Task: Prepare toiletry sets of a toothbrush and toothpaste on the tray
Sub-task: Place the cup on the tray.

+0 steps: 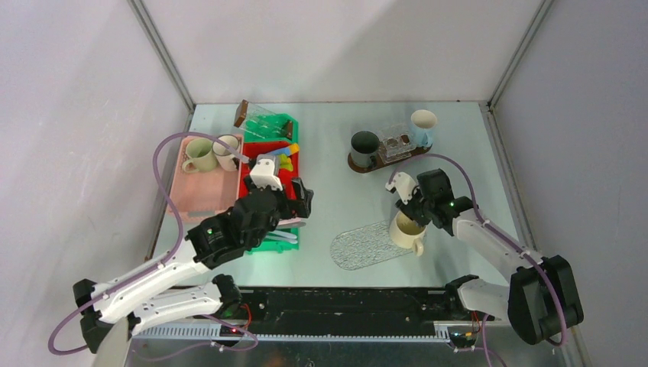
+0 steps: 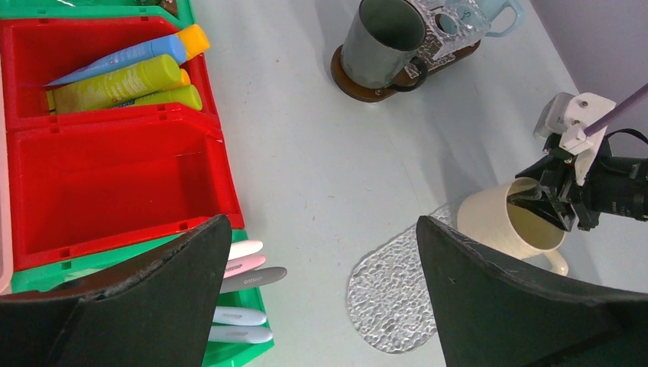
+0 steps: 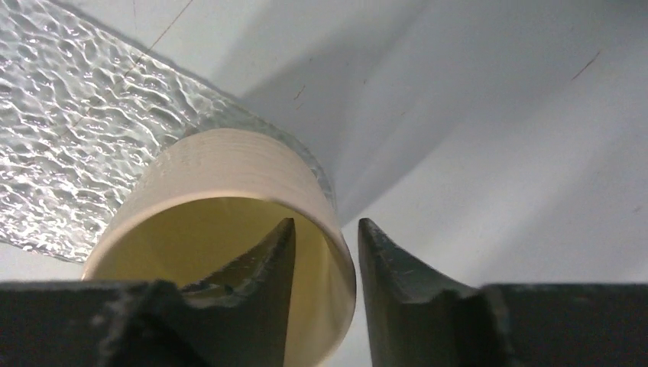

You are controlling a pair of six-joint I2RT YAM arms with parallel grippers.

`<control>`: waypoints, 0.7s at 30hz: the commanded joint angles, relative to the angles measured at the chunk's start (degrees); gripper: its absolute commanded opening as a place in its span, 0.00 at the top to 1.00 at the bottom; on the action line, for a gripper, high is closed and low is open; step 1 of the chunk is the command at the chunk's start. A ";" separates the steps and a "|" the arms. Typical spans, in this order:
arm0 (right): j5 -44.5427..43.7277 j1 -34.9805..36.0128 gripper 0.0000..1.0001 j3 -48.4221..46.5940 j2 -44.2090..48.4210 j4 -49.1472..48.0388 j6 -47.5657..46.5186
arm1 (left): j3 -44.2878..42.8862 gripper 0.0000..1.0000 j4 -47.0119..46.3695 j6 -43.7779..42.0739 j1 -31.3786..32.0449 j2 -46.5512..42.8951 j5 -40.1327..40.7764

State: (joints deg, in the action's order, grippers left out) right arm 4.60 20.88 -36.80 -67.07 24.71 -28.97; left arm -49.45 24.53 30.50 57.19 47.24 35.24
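Near right: clear textured tray [image 1: 367,245] flat on the table, the cream mug [image 1: 406,229] upright at its right end, partly on it. Right gripper [image 3: 327,225] comes down on the mug from above, jaws astride the right side of the rim, one finger [image 3: 267,260] inside and the other outside; whether they pinch the wall, cannot tell. Near left: left gripper [image 2: 321,225] hangs with jaws spread wide and nothing between them, over the right edge of the red bins. Toothbrushes [image 2: 244,271] lie side by side in the near green bin, just near of a red bin [image 2: 115,191]. The next red bin [image 2: 30,46] farther back holds the toothpaste: a blue tube [image 2: 130,55] with an orange cap and yellow tubes [image 2: 115,84]. Far left: pink tray [image 1: 200,187] carrying a pale mug [image 1: 200,154] and a white mug [image 1: 227,151], touching. Far right: dark mug [image 1: 364,147] on a brown oval base [image 1: 359,165], a clear holder [image 1: 396,143] beside it, then a pale blue mug [image 1: 423,126].
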 commanded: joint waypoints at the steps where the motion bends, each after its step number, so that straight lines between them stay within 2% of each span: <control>1: 1.20 0.84 0.54 -0.92 1.78 -3.76 -0.22 | -0.60 0.03 -2.53 -1.71 -0.53 0.52 -0.92; 10: -3.67 1.09 0.34 -5.07 11.15 -1.82 0.91 | -3.00 0.03 -2.94 -3.29 -2.31 2.71 -1.61; 13: -6.32 1.00 0.03 -7.82 14.35 -0.88 1.83 | -3.77 0.03 -2.96 -3.79 -4.10 3.53 -2.54; 17: -10.89 0.92 0.01 -10.92 17.59 0.29 4.46 | -5.67 0.03 -2.94 -5.21 -7.78 4.88 -4.34; 21: -16.04 0.84 0.01 -12.53 20.60 -1.26 12.43 | -7.83 0.03 -2.53 -7.00 -12.66 6.79 -5.57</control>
State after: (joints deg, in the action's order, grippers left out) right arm -4.49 21.78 -46.22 -49.39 24.80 -24.18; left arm -53.56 23.59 26.74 48.21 52.90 31.11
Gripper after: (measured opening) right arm 0.992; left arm 0.972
